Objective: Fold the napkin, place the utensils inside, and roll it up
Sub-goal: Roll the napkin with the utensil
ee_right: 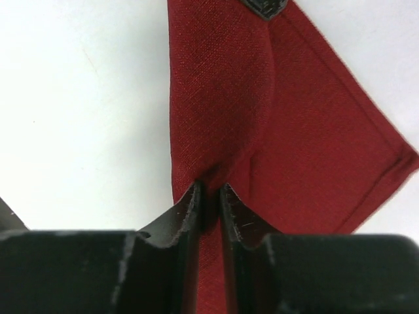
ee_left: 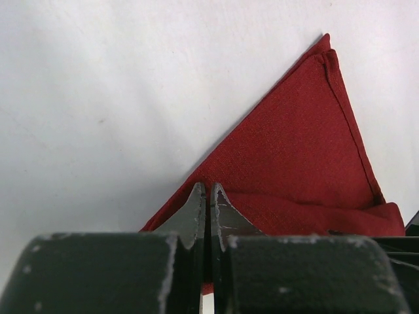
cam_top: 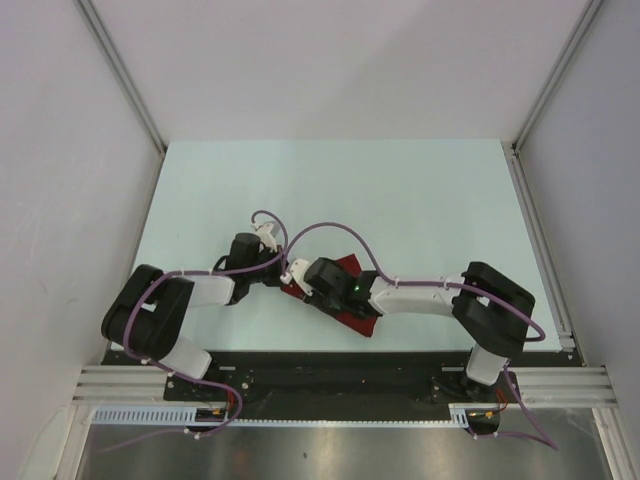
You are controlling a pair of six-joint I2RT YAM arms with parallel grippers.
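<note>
Overhead, the left arm (cam_top: 190,290) and the right arm (cam_top: 420,293) meet over the dark red napkin (cam_top: 347,266); it lies near the front edge of the table (cam_top: 420,200), just right of centre, and is mostly hidden under the right wrist; the knife cannot be seen from here.

In the left wrist view, the left claw (ee_left: 208,196) is fully closed, its tips side by side at the near folded edge of the napkin (ee_left: 294,150); a sliver of red shows between the fingers lower down, so it seems to be pinching cloth; a hemmed corner points away to the far right.

In the right wrist view, the right claw (ee_right: 209,193) is narrowed onto a raised ridge of the napkin (ee_right: 314,150); the cloth puckers right at the tips, so it is gripping the fold; a dark tip at the top edge is probably the other claw; again there is no knife in sight.

The risks look like these; a thin pinch could slip and let the fold spring open; two claws pulling apart could drag the cloth flat; if the knife is inside, it could slide out of an open end.

The table is pale, smooth and bare; plain light walls (cam_top: 350,60) stand on three sides; a metal rail (cam_top: 340,385) runs along the front.
</note>
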